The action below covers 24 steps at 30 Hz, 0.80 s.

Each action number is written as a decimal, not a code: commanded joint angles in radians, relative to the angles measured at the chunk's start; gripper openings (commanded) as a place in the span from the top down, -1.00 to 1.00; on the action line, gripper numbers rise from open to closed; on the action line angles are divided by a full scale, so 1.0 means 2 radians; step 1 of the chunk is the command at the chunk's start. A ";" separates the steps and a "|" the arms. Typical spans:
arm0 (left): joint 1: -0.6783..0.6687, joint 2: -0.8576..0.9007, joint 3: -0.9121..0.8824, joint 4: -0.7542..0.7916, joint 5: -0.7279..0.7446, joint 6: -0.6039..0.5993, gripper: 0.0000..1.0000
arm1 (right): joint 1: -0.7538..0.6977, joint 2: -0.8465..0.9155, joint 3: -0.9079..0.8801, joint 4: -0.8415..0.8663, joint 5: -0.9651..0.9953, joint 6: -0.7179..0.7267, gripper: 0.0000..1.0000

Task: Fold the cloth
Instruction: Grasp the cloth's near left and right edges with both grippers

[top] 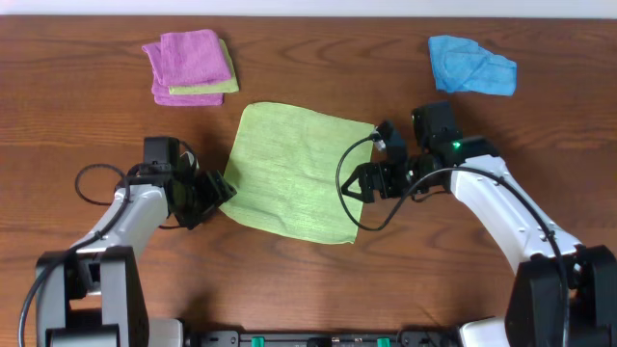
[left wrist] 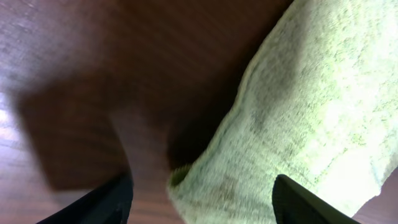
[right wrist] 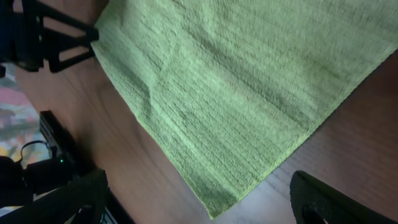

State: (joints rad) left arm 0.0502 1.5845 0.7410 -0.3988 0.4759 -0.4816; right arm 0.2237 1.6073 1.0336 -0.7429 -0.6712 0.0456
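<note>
Far left on the desk (top: 77, 96), the left end effector (top: 224, 193) is moving at the 8 o'clock corner of the cloth (top: 299, 173). On its wrist cam the fingers (left wrist: 115, 199) are spread wide. That corner sits in the gap, humped up a little off the wood. One finger is clearly apart from the fabric, so nothing is pinched.

At about 11 o'clock from the cloth there's a folded purple pile (top: 188, 63) with a lime layer (top: 229, 82) sticking out of it. It's well apart from both arms.

The cloth itself lies opened out in the middle of the desk, turned a bit off square, with a few soft wrinkles.

The right end effector (top: 371, 159) is at the cloth's 3 o'clock edge. It's wide open too: its wrist cam shows both fingers (right wrist: 68, 199) far apart with a flat corner of the cloth between them, not gripped.

The blue cloth (top: 470, 66) sits crumpled at roughly 1 o'clock from the cloth, near the back edge and touching nothing.
</note>
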 commanded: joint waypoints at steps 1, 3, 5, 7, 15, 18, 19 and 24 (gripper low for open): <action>-0.009 0.017 -0.003 0.012 0.011 -0.017 -0.33 | -0.003 -0.006 -0.005 0.001 -0.022 0.010 -0.87; -0.016 0.024 -0.003 0.017 0.012 -0.022 -0.17 | -0.003 -0.006 -0.005 0.001 -0.022 0.010 -0.87; -0.022 0.030 -0.003 0.018 0.012 -0.026 0.01 | -0.003 -0.006 -0.005 -0.001 -0.022 0.010 -0.88; -0.026 0.032 -0.003 0.018 0.014 -0.029 0.33 | -0.003 -0.006 -0.005 -0.005 -0.022 0.010 -0.88; -0.026 0.030 -0.003 0.001 0.054 -0.029 0.88 | -0.004 -0.006 -0.034 -0.031 -0.023 0.005 -0.88; -0.026 0.024 -0.003 -0.026 0.060 -0.029 0.88 | -0.004 -0.006 -0.062 -0.029 -0.036 0.005 -0.88; -0.026 0.020 -0.003 -0.037 0.060 -0.029 0.88 | -0.004 -0.007 -0.071 -0.028 -0.037 0.005 -0.88; -0.026 0.005 -0.003 -0.083 0.060 -0.023 0.88 | -0.004 -0.008 -0.105 -0.014 -0.045 0.013 -0.88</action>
State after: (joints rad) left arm -0.0013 1.6203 0.7391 -0.5491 0.5812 -0.5343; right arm 0.2237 1.6073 0.8459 -0.7837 -0.7238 0.0570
